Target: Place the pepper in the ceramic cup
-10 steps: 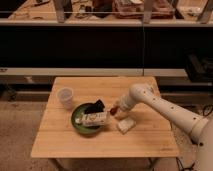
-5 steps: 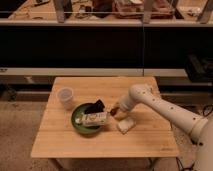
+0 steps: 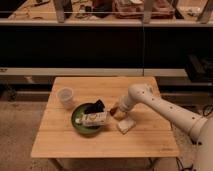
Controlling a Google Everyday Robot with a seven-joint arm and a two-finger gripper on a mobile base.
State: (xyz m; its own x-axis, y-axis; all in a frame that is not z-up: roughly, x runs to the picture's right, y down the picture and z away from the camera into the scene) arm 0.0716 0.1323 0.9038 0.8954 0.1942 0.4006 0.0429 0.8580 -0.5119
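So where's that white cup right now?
In the camera view the ceramic cup stands on the table's left side, just up-left of the green bowl; the claw is low on the bowl's right.

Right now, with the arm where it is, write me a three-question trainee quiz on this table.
1. True or false: the ceramic cup stands inside the green bowl.
2. Pick one. The tool is: (A) directly above the cup; (B) low over the table, beside the bowl on the side away from the cup; (C) out past the table's edge.
3. Short answer: what lies in the bowl?

Key
1. False. The cup stands on the table, apart from the bowl.
2. B. A pale block lies on the table close by it.
3. A black item and a pale rectangular packet.
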